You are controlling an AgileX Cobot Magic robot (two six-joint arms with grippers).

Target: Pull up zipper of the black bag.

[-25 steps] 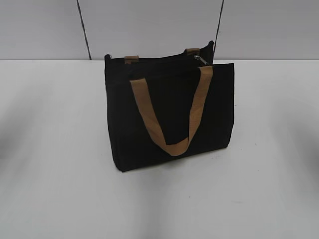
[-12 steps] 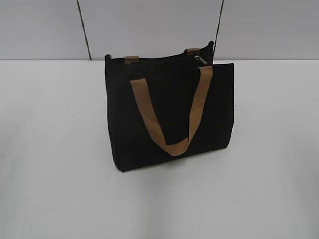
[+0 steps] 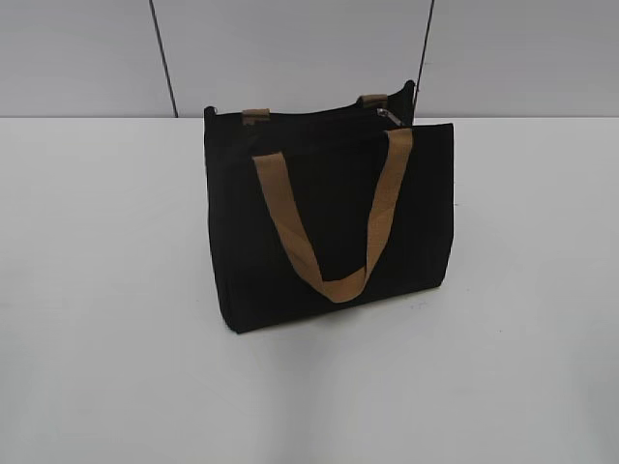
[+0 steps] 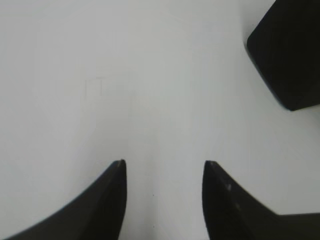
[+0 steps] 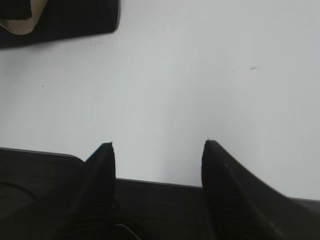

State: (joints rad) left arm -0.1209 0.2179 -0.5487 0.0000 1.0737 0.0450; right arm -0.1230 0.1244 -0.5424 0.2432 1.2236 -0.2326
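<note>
The black bag (image 3: 329,227) stands upright in the middle of the white table, with tan strap handles (image 3: 329,217) hanging down its front. The zipper runs along its top edge, with a small silvery pull (image 3: 389,115) near the right end. Neither gripper shows in the exterior view. My left gripper (image 4: 164,162) is open and empty over bare table, with a corner of the bag (image 4: 287,52) at the upper right of its view. My right gripper (image 5: 159,144) is open and empty near the table's front edge, with the bag's base (image 5: 60,22) at the upper left of its view.
The white table (image 3: 116,290) extends on all sides of the bag. A grey panelled wall (image 3: 290,48) stands behind it. The table's dark front edge (image 5: 160,192) lies under the right gripper.
</note>
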